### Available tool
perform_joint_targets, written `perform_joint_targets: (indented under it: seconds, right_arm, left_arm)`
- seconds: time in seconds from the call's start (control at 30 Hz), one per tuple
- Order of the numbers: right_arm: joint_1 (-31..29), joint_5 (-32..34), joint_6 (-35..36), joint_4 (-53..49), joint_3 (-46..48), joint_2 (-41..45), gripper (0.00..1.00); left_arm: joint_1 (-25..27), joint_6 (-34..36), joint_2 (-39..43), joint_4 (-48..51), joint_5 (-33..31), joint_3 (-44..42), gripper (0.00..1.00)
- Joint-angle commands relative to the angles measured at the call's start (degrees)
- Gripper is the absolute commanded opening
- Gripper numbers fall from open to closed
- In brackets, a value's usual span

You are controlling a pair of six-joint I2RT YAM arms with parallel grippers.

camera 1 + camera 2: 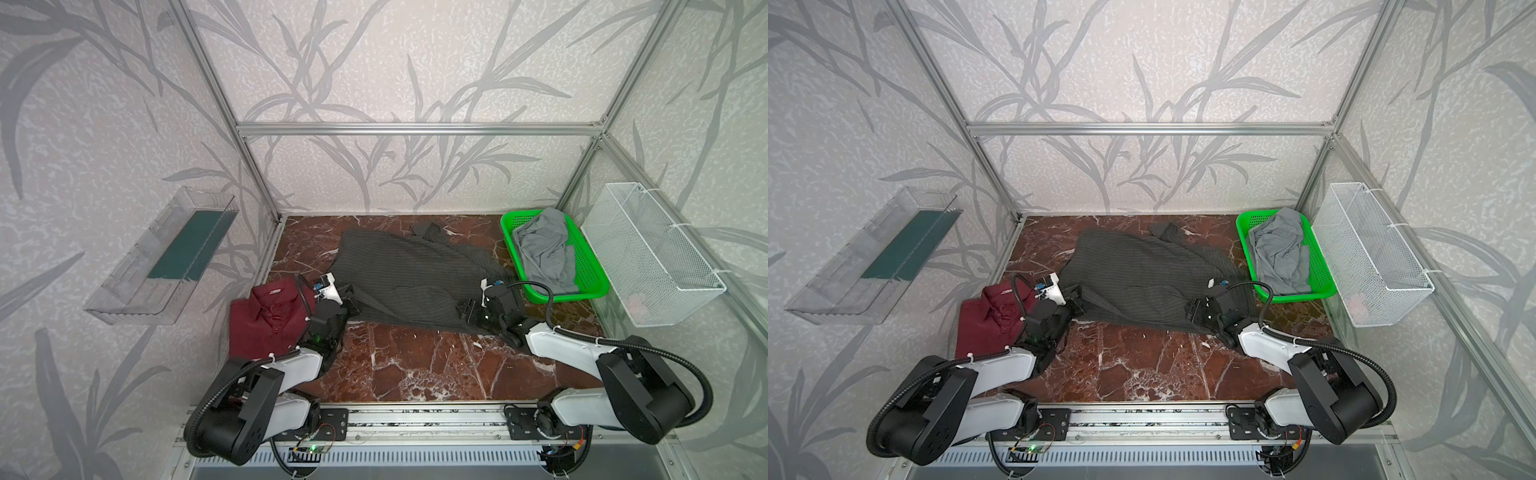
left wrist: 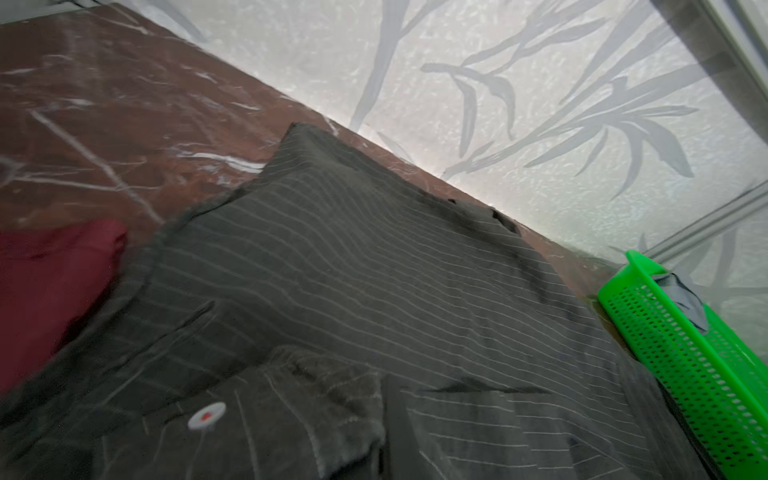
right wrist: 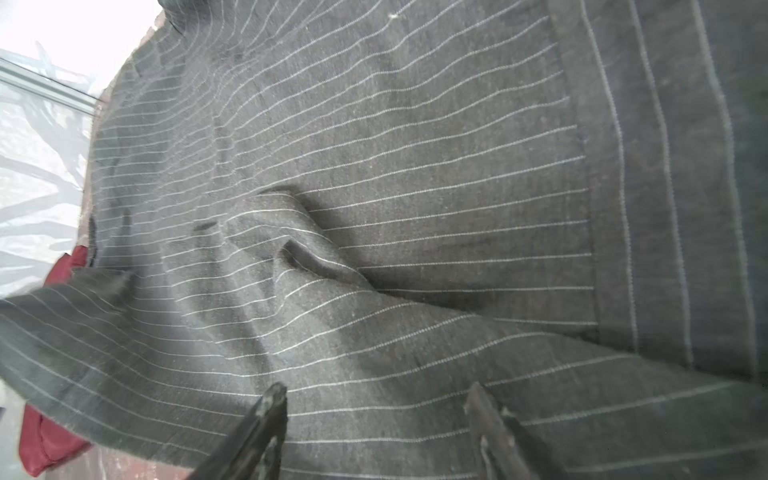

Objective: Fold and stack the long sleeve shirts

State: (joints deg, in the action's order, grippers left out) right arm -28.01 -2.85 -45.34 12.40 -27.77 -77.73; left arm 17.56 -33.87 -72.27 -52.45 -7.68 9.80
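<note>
Spread rumpled over the middle of the brown marble table (image 1: 415,365) in both top views, reaching back toward the far wall: the grey pinstriped shirt (image 1: 407,274) (image 1: 1142,270) (image 2: 374,270) (image 3: 415,166). Folded flat at the left edge of the table, collar toward the back, just beside the grey cloth's left end: the dark red shirt (image 1: 266,320) (image 1: 988,320) (image 2: 50,282) (image 3: 45,440). Left of centre in both top views, at that left end, the left gripper (image 1: 351,301) (image 1: 1077,301), pinched tight on a gathered bit of the grey pinstriped shirt, cloth drawn to a point there. No fingers to be seen in the left wrist view, only striped cloth filling the lower frame, with a cuff and a white button (image 2: 206,415) at lower left. Right of centre in both top views, low over the front right part of the same shirt, the right gripper (image 1: 467,311) (image 1: 1196,311) (image 3: 378,415), jaws well apart, nothing held. At the bottom of the right wrist view, two dark fingers (image 3: 272,415) over flat striped cloth; touching it or just above, cannot tell. At the back right corner of the table, a green basket (image 1: 598,286) (image 1: 1325,291) (image 2: 685,374) with a crumpled light grey cloth (image 1: 544,249) (image 1: 1283,249) inside. On the right wall, a white wire basket (image 1: 656,257) (image 1: 1370,257); on the left wall, a clear tray (image 1: 124,291) (image 1: 830,291).
</note>
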Motion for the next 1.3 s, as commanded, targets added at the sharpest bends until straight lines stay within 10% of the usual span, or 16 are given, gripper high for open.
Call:
perform_joint_targets:
  seconds: [0.0, 0.33, 0.67, 0.97, 1.27]
  right_arm:
    - [0.24, 0.31, -1.17, 1.32, 0.98, -0.86, 0.68]
    - [0.33, 0.24, -1.52, 1.68, 1.32, -1.81, 0.67]
    - [0.24, -3.60, -1.48, 4.20, 1.23, -3.20, 0.67]
    - [0.25, -0.80, 2.50, -3.63, -2.55, 3.23, 0.63]
    - [0.16, -12.78, 12.22, -11.35, -16.18, -6.30, 0.62]
  left_arm:
    - [-0.25, -2.78, 0.90, -5.53, -7.15, -1.25, 0.00]
    - [-0.25, -9.44, 23.50, 16.38, -11.26, -5.66, 0.40]
    - [-0.33, -14.15, 56.84, 52.09, -17.95, -2.32, 0.44]
    - [-0.59, -13.48, 33.40, 64.39, -15.90, 13.93, 0.59]
    - [-5.21, -18.26, 10.01, 73.38, -7.98, 24.39, 0.66]
